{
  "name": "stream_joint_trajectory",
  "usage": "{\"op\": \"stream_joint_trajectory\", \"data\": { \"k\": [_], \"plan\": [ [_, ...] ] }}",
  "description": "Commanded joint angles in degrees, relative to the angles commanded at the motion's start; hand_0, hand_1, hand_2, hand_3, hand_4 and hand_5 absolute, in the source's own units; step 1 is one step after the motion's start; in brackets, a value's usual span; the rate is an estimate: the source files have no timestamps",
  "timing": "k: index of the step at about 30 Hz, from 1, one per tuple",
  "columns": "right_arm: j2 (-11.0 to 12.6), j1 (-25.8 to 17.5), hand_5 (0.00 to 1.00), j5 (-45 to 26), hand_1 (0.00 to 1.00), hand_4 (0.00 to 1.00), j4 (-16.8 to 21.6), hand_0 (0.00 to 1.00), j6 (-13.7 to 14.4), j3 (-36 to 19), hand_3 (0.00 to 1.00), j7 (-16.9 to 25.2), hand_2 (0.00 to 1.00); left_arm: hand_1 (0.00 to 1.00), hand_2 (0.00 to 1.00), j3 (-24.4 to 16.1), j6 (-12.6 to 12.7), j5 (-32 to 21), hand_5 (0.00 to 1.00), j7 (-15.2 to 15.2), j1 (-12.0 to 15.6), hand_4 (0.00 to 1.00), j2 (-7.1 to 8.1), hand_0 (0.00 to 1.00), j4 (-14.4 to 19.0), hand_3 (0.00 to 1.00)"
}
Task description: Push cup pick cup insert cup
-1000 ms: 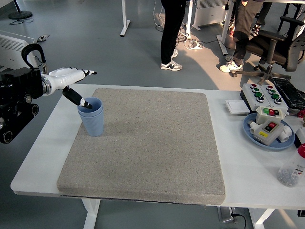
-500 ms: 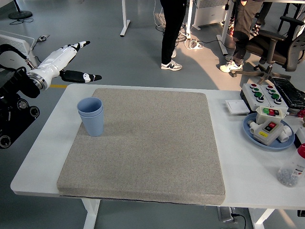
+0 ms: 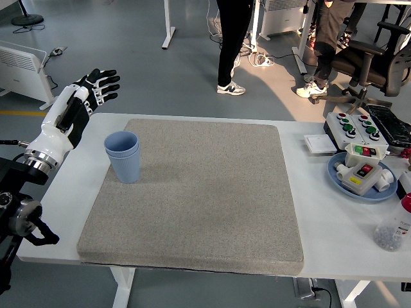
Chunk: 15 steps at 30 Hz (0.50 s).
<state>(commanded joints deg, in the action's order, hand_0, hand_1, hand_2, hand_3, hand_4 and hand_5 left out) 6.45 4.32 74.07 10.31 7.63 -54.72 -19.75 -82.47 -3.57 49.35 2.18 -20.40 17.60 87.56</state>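
The robot's left hand (image 3: 77,106), white-backed with black fingers spread apart and holding nothing, hovers raised above the far left corner of the white table (image 3: 321,237), having lifted clear of the pale blue plastic cups (image 3: 123,156) it was touching a second ago; then a dark finger rested on the rim of the upper cup, half a second ago the hand had already drawn back to the left, and now it is turned palm-out and higher again, well apart from them. The two cups stand nested, one seated inside the other, upright at the far left of the grey felt mat (image 3: 199,192) that covers most of the tabletop, in the same spot as in both earlier views. That reading suggests the insert step is done and the arm is retreating, with nothing left in its grasp. The cups sit to the right of the hand and nearer the camera, with bare table edge and a strip of mat between them. The right arm does not appear. At the table's right end a round blue plate (image 3: 340,183) holds a white box with coloured buttons (image 3: 363,170), beside a larger push-button control box (image 3: 356,128), all untouched. A person in dark trousers and white trainers (image 3: 231,88) stands on the floor beyond the table, hands out of frame
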Motion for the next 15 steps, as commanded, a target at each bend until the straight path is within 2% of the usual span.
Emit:
{"op": "stream_joint_trajectory", "data": {
  "k": [4, 9, 11, 15],
  "plan": [
    [0.1, 0.1, 0.738, 1.1, 0.547, 0.184, 0.0, 0.529, 0.0, -0.8, 0.616, 0.1, 0.613, 0.833, 0.821, -0.4, 0.3, -8.9, 0.998, 1.1, 9.6, 0.753, -0.52, 0.828, 3.6, 0.765],
    [0.1, 0.0, 0.741, 2.8, 0.547, 0.183, 0.0, 0.529, -0.1, -2.0, 0.616, 0.1, 0.610, 0.839, 0.828, -0.7, 1.8, -14.6, 0.998, 3.0, 20.9, 0.751, -1.35, 0.830, 2.2, 0.759],
    [0.2, 0.0, 0.745, 3.4, 0.547, 0.181, 0.0, 0.529, -0.1, -2.3, 0.614, 0.2, 0.608, 0.840, 0.832, -1.0, 2.6, -15.2, 0.998, 3.7, 23.4, 0.742, -1.94, 0.830, 1.1, 0.758],
    [0.1, 0.1, 0.745, 3.6, 0.547, 0.181, 0.0, 0.529, 0.0, -2.5, 0.614, 0.4, 0.608, 0.840, 0.832, -1.4, 3.3, -15.6, 0.998, 4.8, 24.8, 0.742, -2.52, 0.830, -0.2, 0.758]
  ]
}}
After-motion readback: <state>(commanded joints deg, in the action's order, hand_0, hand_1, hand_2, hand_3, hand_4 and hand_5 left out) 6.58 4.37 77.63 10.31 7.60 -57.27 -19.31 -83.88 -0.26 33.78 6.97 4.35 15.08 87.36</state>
